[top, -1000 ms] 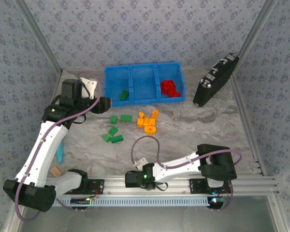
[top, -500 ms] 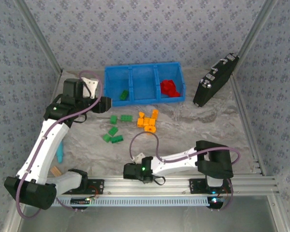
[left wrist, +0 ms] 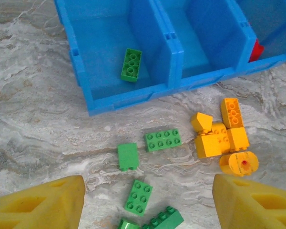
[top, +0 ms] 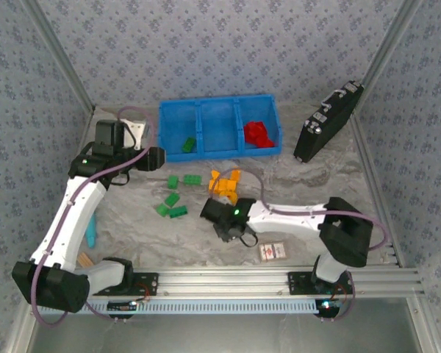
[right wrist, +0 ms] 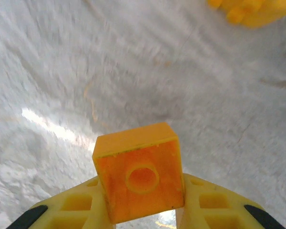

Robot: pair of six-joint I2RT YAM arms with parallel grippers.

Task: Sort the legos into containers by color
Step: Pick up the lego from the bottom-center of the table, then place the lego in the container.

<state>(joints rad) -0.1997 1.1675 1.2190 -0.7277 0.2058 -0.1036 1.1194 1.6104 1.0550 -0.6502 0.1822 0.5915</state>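
**Over the marbled worktop (top: 316, 184): orange brick held**

Right gripper (right wrist: 143, 206) clamps a square orange-yellow plastic brick (right wrist: 139, 177); next, likely carry it to the bright blue plastic tray (top: 219, 154), empty middle compartment (top: 219, 126). Left gripper (left wrist: 148, 205) hangs spread over green bricks (left wrist: 163, 140).

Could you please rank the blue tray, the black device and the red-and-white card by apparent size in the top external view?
1. blue tray, clearly largest
2. black device
3. red-and-white card, smallest
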